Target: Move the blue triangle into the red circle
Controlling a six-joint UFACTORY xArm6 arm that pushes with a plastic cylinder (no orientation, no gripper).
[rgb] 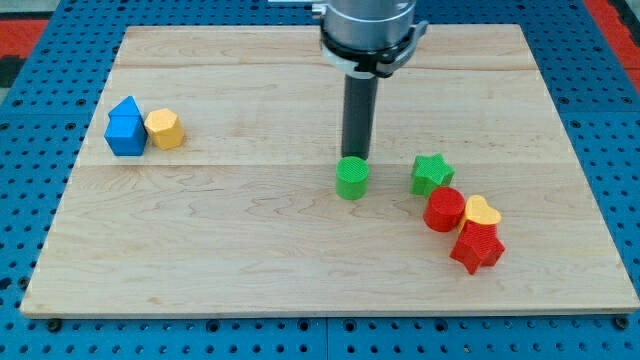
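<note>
- Nearest the view's bottom sits the red star (476, 247), touching the red circle (444, 210) and a yellow heart (482, 211).
- Blue triangle (126, 128) lies far off at the view's left, against a yellow hexagon (164, 129); nothing of the task looks done.
- My tip (355, 157) stands upright mid-desk (300, 270), just behind the green cylinder (351, 179), near a green star (431, 174).
- No tool exists to clench; the rod carries nothing.

On our surface (300, 250), my tip (356, 156) stands just behind the green cylinder (351, 178). Right of it lies the green star (431, 174); below that cluster the red circle (444, 209), yellow heart (482, 211) and red star (477, 246). Far left, the blue triangle (126, 127) touches the yellow hexagon (164, 129).
</note>
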